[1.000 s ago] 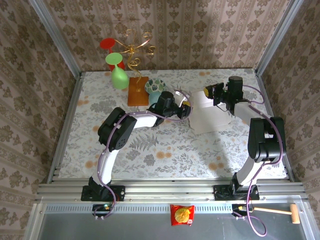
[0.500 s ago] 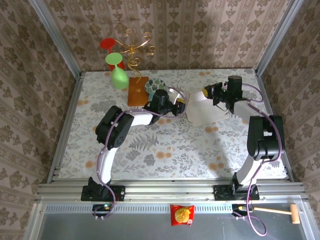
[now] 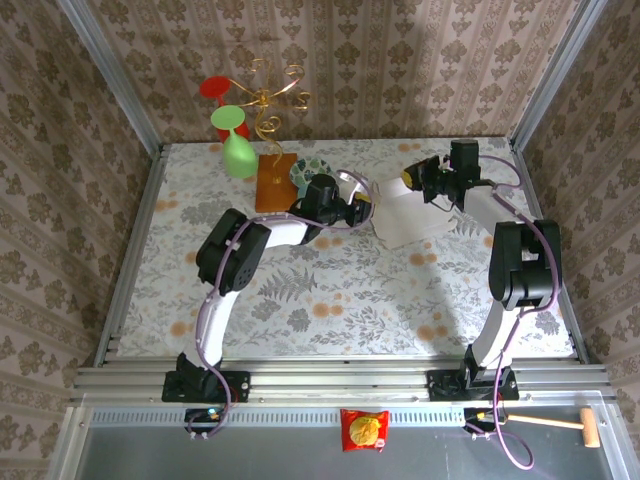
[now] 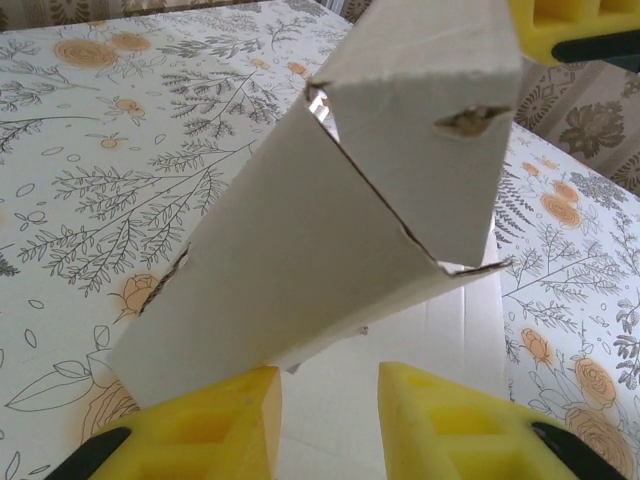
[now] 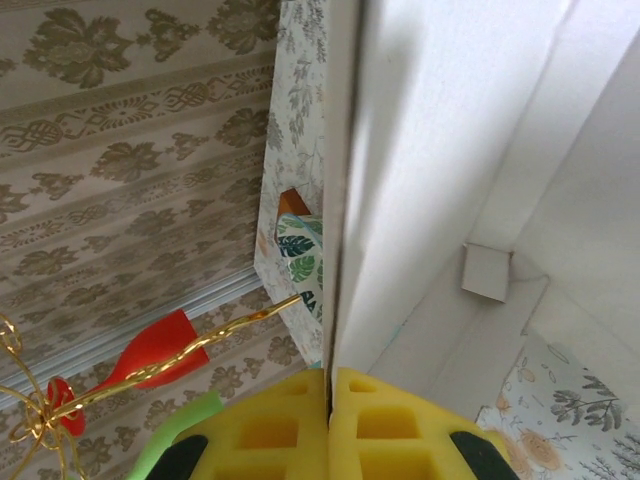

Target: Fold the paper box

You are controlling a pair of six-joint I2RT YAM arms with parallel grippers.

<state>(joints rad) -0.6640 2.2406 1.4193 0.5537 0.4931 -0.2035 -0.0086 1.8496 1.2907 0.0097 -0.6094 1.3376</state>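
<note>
The paper box (image 3: 410, 218) is a pale cardboard piece lying at the table's back right, one side lifted. My right gripper (image 3: 412, 181) is at its far edge, and its yellow pads (image 5: 290, 420) are shut on a thin upright cardboard wall (image 5: 430, 150). My left gripper (image 3: 365, 210) is at the box's left edge. In the left wrist view it (image 4: 328, 385) stands open over the flat white panel, and a raised flap (image 4: 300, 250) rests on the left pad (image 4: 215, 420).
A brown wooden board (image 3: 275, 182), a leaf-patterned teal cup (image 3: 310, 172), a green glass (image 3: 238, 150) and a red glass (image 3: 213, 87) on a gold wire stand (image 3: 268, 95) crowd the back left. A snack packet (image 3: 364, 430) and a hammer (image 3: 560, 424) lie below the table's front rail.
The right gripper has stayed shut on the box and barely moved. The left gripper has pulled back to the box's left edge, its jaws slightly narrower.
</note>
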